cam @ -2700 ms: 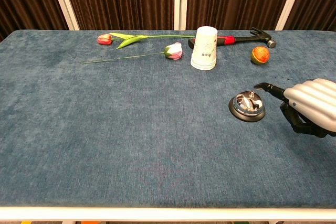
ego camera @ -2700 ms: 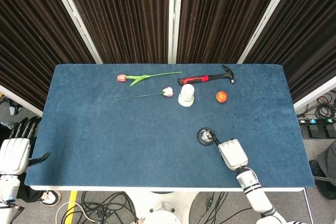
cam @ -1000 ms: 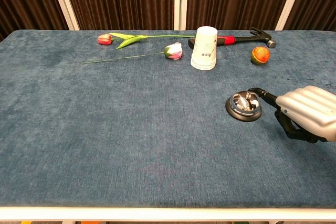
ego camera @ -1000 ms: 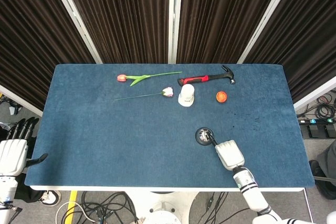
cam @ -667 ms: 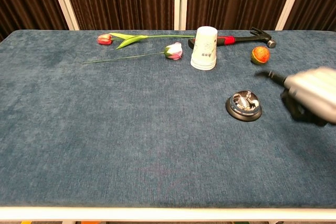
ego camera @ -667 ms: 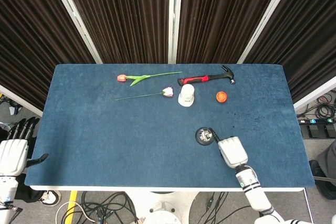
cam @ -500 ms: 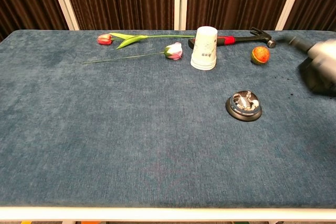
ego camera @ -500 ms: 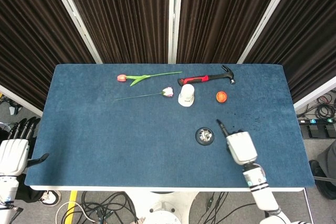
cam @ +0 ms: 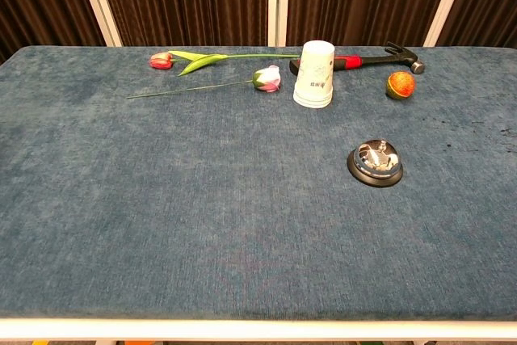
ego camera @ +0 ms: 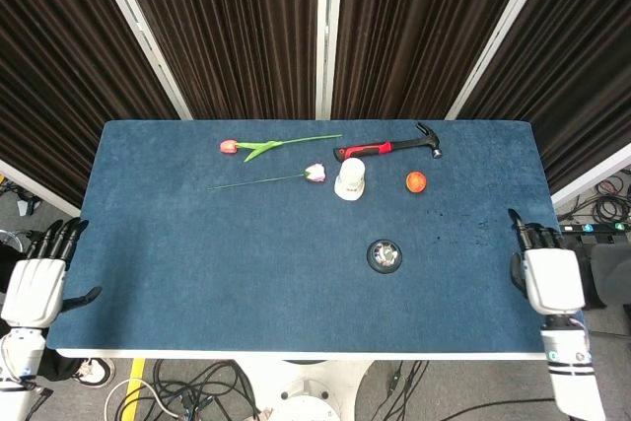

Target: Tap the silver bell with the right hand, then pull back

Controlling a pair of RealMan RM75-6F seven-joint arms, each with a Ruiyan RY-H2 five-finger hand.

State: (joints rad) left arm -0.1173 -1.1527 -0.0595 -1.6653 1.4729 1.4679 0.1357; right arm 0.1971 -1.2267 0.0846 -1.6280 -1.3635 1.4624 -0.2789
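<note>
The silver bell (ego camera: 385, 255) (cam: 376, 162) sits alone on the blue table (ego camera: 197, 263), right of centre and towards the front. My right hand (ego camera: 550, 278) hovers at the table's right edge, well apart from the bell, fingers stretched out and holding nothing. It does not show in the chest view. Beyond the table's left edge my left hand (ego camera: 37, 288) is open and empty, seen in the head view only.
Along the back lie a red-handled hammer (ego camera: 386, 148) (cam: 363, 59), an upturned white paper cup (ego camera: 349, 179) (cam: 315, 74), an orange ball (ego camera: 416, 181) (cam: 400, 84) and two tulips (ego camera: 229, 146) (ego camera: 315, 173) (cam: 267, 78).
The right hand lifted off the bell and drew back to the table's right edge, leaving the chest view. The bell stays in place. The left hand has hardly moved.
</note>
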